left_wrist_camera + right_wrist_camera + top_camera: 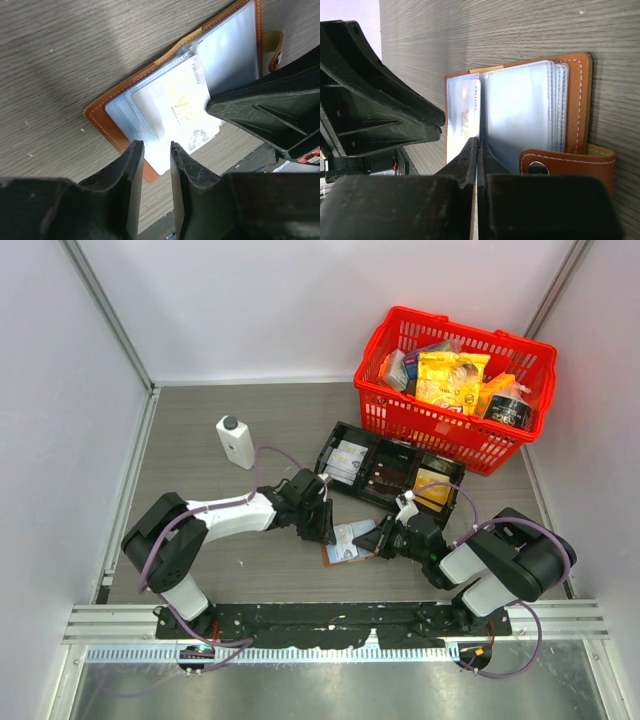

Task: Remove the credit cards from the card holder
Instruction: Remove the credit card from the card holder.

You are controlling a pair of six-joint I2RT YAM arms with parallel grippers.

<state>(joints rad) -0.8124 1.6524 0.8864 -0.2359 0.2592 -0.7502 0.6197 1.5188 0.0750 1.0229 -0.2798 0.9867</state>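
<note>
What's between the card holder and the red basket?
The black three-compartment tray lies between the card holder and the red basket. This shows in the top external view.

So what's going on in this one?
Both arms are at the open card holder on the table. The right gripper is shut, its tip pinching the edge of a card sticking partly out of a pocket. The left gripper, jaws slightly apart, sits at the edge of the same card, not clamped on it.
</note>
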